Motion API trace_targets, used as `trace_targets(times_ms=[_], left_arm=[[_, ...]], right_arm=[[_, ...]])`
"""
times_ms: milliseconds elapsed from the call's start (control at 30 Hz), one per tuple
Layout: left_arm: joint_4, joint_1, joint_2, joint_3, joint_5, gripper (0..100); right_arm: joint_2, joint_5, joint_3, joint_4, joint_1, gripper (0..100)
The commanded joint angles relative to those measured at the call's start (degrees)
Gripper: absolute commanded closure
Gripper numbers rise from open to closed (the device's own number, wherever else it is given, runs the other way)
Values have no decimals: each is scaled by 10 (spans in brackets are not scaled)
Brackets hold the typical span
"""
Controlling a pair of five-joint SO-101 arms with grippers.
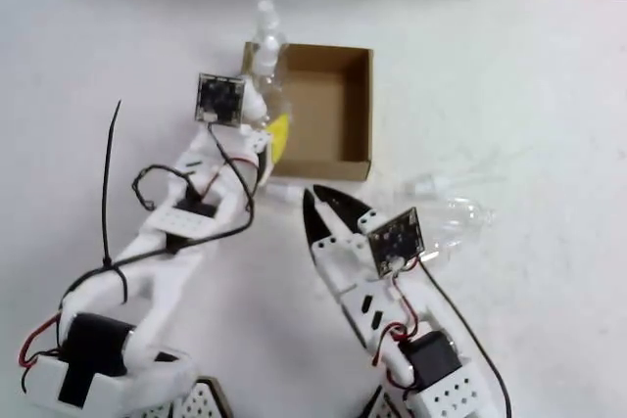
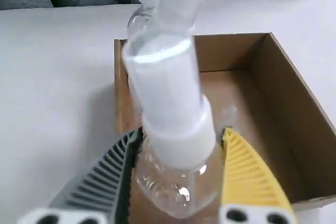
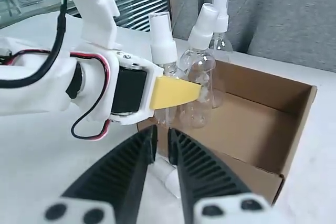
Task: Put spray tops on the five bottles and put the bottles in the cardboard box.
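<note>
Top of the cardboard box (image 1: 369, 105) is wide open and the floor along its right wall is bare, so there's a clean way down on that side. The left side is crowded, with the left gripper (image 2: 181, 135) and its clamped bottle (image 2: 165, 87) over the left wall and two more upright bottles inside, up to the far left corner. In front, the right gripper (image 3: 161, 132) and a small white piece (image 3: 168, 179) take up the strip by the near wall, while out right one lying bottle (image 1: 456, 214) and a loose spray top interrupt the otherwise bare table (image 1: 529, 75).
</note>
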Motion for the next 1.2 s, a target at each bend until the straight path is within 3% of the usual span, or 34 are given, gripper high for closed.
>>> trace_targets(times_ms=[0,167,333,567,1033,1167], left_arm=[[-14,6,-2,-3,-39,924],[-16,5,-4,6,-83,924],[-17,-14,-7,5,-83,917],[-16,-20,-4,10,-82,803],[-14,-36,-5,11,-81,789],[-13,-50,-6,17,-62,706]], right_arm=[[-5,4,4,-2,7,983],[-5,4,4,-2,7,983],[-5,4,4,-2,7,983],[-5,4,4,-2,7,983],[-5,6,4,-2,7,983],[-5,7,4,-2,7,983]])
